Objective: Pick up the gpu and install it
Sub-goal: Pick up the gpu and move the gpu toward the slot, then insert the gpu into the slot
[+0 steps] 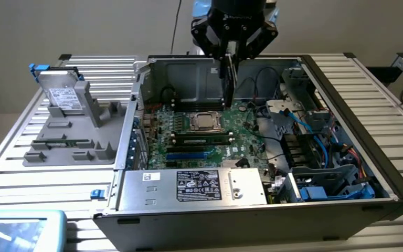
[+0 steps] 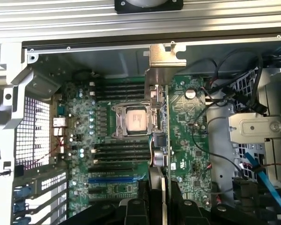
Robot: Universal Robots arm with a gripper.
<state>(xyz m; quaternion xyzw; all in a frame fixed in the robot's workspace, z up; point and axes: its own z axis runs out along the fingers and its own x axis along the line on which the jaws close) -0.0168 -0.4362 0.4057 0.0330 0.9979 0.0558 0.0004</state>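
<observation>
My gripper (image 1: 230, 55) hangs over the open computer case (image 1: 341, 94), shut on the gpu (image 1: 227, 84). The card hangs upright and edge-on below the fingers, its lower end just above the back of the motherboard (image 1: 194, 139), beside the CPU socket (image 1: 205, 122). In the wrist view the gpu (image 2: 159, 110) runs away from the gripper (image 2: 165, 190), with its silver end bracket (image 2: 165, 56) near the case's rear wall. It lies beside the CPU socket (image 2: 133, 119), over the green motherboard (image 2: 187, 140).
A power supply (image 1: 198, 186) with a label fills the case's near side. Drive bays and blue cables (image 1: 314, 157) crowd the exterior view's right. A grey holder tray (image 1: 69, 142) at the exterior view's left carries a silver drive (image 1: 65, 97). Memory slots (image 1: 201, 140) sit beside the socket.
</observation>
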